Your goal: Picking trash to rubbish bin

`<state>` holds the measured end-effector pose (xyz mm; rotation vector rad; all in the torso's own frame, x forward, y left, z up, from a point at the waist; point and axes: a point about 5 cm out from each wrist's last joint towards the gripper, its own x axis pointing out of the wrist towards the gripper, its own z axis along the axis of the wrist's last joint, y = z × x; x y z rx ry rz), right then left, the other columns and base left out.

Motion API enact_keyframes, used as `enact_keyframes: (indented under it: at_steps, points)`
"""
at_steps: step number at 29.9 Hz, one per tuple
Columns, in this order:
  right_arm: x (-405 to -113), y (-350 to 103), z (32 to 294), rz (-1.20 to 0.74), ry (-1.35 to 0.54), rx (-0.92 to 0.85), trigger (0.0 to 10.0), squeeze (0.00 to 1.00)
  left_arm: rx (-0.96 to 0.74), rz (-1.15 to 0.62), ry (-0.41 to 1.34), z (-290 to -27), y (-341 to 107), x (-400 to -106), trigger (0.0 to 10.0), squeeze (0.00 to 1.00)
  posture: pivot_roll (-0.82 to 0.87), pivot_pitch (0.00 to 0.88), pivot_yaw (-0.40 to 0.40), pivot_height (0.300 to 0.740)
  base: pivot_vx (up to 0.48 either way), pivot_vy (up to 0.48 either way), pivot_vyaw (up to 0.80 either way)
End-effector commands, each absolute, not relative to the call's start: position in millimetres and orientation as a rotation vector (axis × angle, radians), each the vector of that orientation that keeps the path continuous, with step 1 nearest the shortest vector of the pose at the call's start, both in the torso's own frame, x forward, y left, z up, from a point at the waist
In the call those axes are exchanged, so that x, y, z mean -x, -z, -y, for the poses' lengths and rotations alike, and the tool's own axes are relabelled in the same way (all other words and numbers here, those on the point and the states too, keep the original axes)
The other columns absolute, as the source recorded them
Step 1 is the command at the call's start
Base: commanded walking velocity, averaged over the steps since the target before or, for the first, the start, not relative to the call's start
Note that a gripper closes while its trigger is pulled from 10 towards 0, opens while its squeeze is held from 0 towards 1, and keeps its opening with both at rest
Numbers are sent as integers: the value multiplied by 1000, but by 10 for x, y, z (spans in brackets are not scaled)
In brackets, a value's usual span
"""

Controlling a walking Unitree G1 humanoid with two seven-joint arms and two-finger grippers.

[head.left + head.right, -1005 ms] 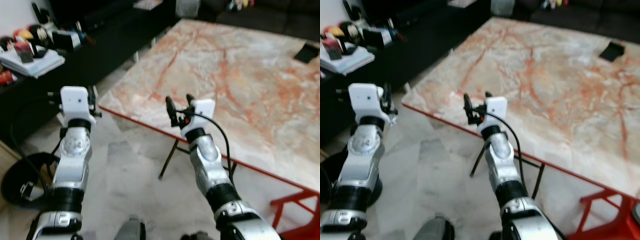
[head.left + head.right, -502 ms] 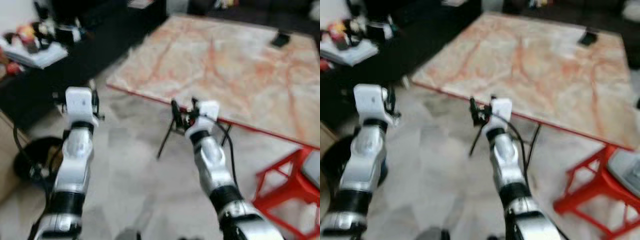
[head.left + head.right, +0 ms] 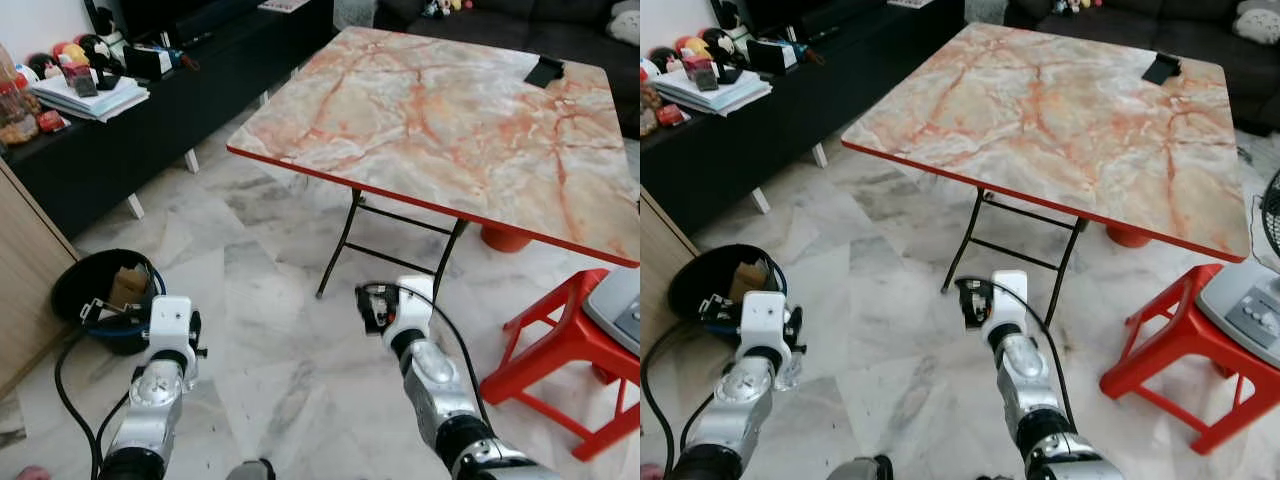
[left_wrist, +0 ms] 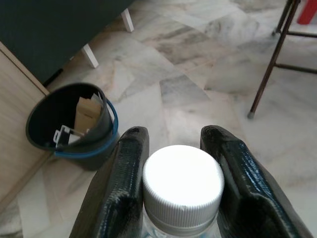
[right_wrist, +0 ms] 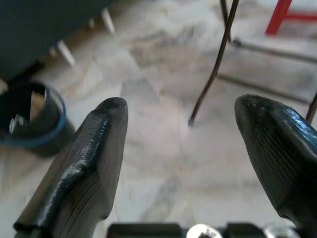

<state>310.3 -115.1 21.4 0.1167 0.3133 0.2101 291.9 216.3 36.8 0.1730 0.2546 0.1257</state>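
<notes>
The left gripper [image 4: 174, 198] was clamped on a plastic bottle [image 4: 182, 184], its two black fingers [image 4: 120, 191] pressed against either side of the white cap; the bottle's body was cut off at the frame edge. In the head views the bottle showed only as a clear shape beside the left wrist [image 3: 788, 368], hard to make out. The rubbish bin [image 3: 78, 290], black with a blue rim, stood on the marble floor [image 3: 270, 300] just beyond the left arm, at the scene's left, with cardboard scraps [image 4: 88, 110] partly hidden inside it. The right gripper [image 5: 181, 163] hung with its fingers spread wide and nothing between them, over bare floor near the folding table [image 3: 450, 110]. A dark object [image 3: 545, 72] lay at the table's far right corner, too small to identify. A red stool [image 3: 560, 350] stood to the right. Compared with a second earlier, both arms sat lower and the camera had pulled back from the table's edge, bringing bin and stool more fully into view.
</notes>
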Motion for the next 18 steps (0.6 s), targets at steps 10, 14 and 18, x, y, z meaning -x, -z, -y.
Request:
enact_keyframes:
  at_steps: [10, 14, 18]
  points:
    - [-2368, 531, 1481, -706, -79, -40, 10000, 0, -233, -629, -164, -2372, 386, -2282, 10000, 0, 95, 132, -13, 740, 0, 0, 287]
    - [-2247, 614, 1494, -752, -71, -25, 10000, 0, -224, -658, -183, -2399, 443, -2196, 10000, 0, 104, 130, -15, 740, 0, 0, 781]
    - [-2111, 699, 1511, -803, -65, -14, 10000, 0, -218, -705, -199, -2423, 525, -2080, 10000, 0, 104, 128, -17, 740, 0, 0, 783]
